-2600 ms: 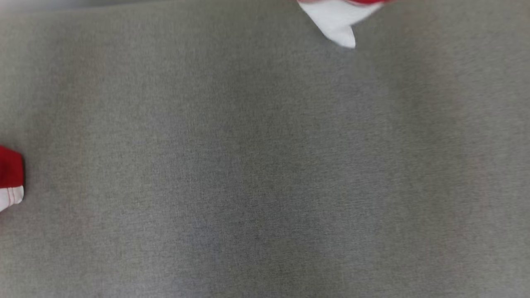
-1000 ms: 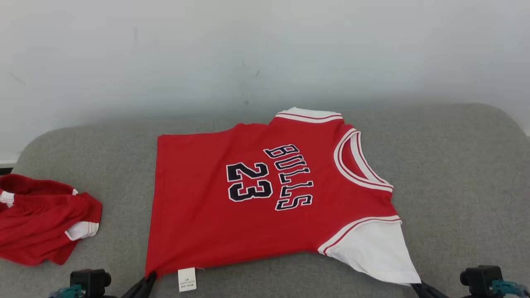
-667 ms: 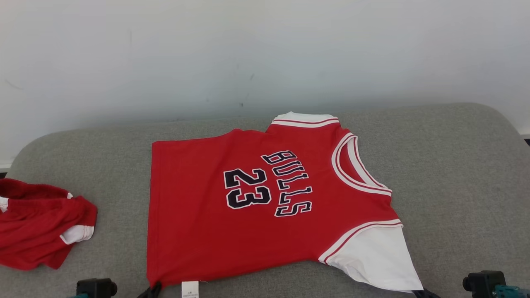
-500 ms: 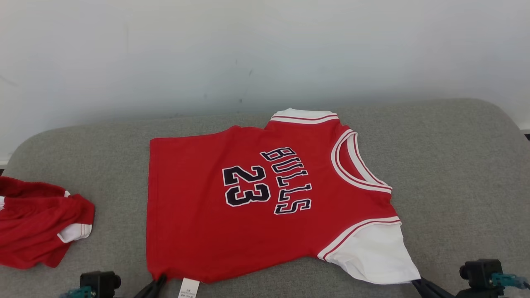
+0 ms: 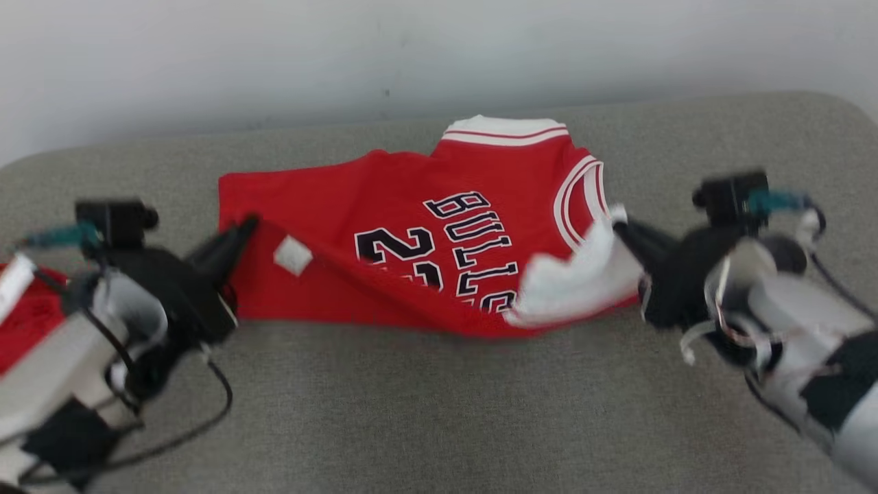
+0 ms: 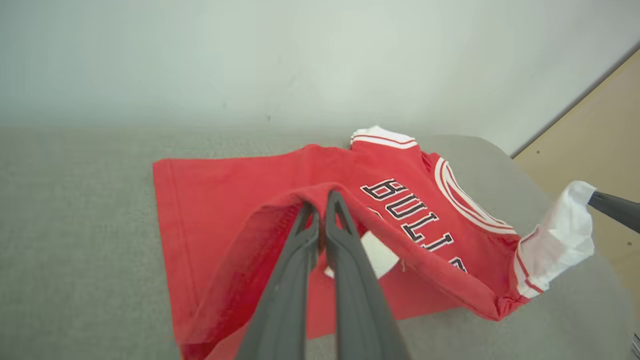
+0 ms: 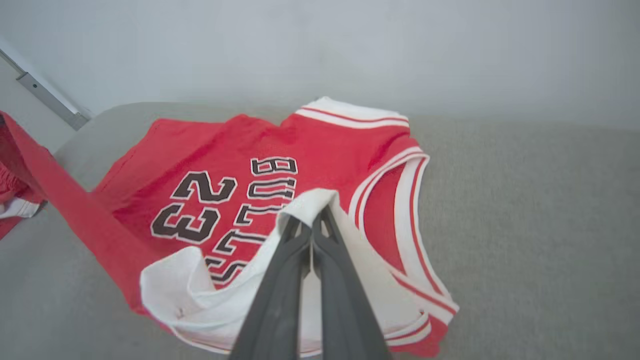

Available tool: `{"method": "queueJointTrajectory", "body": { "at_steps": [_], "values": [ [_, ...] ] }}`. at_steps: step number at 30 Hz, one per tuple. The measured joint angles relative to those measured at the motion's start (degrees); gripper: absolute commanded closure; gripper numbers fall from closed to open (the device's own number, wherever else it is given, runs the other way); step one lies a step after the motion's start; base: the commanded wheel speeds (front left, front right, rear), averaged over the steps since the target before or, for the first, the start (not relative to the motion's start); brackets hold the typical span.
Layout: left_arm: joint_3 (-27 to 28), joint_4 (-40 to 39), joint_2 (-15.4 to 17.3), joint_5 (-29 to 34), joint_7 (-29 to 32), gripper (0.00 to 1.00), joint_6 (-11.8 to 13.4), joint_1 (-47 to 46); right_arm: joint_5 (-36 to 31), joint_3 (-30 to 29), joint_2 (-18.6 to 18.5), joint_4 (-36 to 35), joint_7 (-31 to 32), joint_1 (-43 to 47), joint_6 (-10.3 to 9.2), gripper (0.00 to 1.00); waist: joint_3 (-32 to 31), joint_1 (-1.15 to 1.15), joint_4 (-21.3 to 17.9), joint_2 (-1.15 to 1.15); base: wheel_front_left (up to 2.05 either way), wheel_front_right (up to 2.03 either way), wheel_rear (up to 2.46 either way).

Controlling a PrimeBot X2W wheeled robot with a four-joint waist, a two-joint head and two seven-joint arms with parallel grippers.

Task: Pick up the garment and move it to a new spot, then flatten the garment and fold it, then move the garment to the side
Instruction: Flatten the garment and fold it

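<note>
Red rumpled jersey (image 5: 405, 182); left end effector (image 5: 250, 223) pinches hem (image 6: 280, 202), right end effector (image 5: 617, 230) white sleeve (image 5: 576, 281).

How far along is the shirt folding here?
Done: red jersey spread on the grey cushion, far half flat. In hand: left gripper shut on the hem corner, right gripper on the white sleeve, both raised, apparently starting a fold. Left: finishing folds, moving it aside.

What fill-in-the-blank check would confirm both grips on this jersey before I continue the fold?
The left gripper is shut on the jersey's ____ hem.
The right gripper is shut on its ____ sleeve.
The number printed on the jersey reads ____.
Missing words: red; white; 23.
</note>
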Motion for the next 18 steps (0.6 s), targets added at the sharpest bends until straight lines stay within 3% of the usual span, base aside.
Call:
{"method": "queueJointTrajectory", "body": {
  "at_steps": [3,5,7,9,11,12,18],
  "values": [
    [2.64,3.7,-0.57,-1.16,4.04,1.0,-0.47,-10.88,-1.45,-1.25,5.17,5.22,4.76,-14.76,-0.01,1.0,2.32,0.0,-0.28,0.0,0.0,0.0,0.0],
    [4.33,7.62,-0.77,0.37,6.27,1.0,-0.37,-21.58,-4.35,-7.49,9.84,8.03,6.58,-24.59,-0.08,1.0,3.91,0.02,-0.51,0.01,0.0,0.0,0.0],
    [10.25,8.8,-0.77,3.89,5.31,1.0,0.68,-31.37,-11.18,-15.81,12.85,9.02,4.93,-32.12,-1.56,1.0,5.51,0.02,-0.69,0.01,0.0,0.0,0.0],
    [16.19,7.54,-1.58,2.57,1.29,1.0,1.03,-39.71,-10.53,-23.49,15.21,8.76,-0.99,-39.14,-3.6,1.0,7.16,0.01,-0.77,0.0,0.0,0.0,0.0],
    [17.63,5.55,-2.57,0.63,-0.68,1.0,0.31,-46.17,-11.77,-18.62,14.5,8.94,-1.93,-47.96,-2.7,1.0,8.82,0.0,-0.69,0.0,0.0,0.0,0.0],
    [16.63,3.1,-3.0,1.14,-1.65,1.0,-0.48,-46.9,-13.26,-14.84,14.35,7.98,-2.97,-52.7,-0.99,1.0,10.48,-0.01,-0.46,-0.01,0.0,0.0,0.0],
    [13.86,1.74,0.21,1.09,-3.13,1.0,-0.97,-35.09,-15.47,-9.29,11.4,6.98,-4.46,-45.42,4.22,1.0,15.42,0.02,0.83,0.01,0.0,0.0,0.0]
  ]
}}
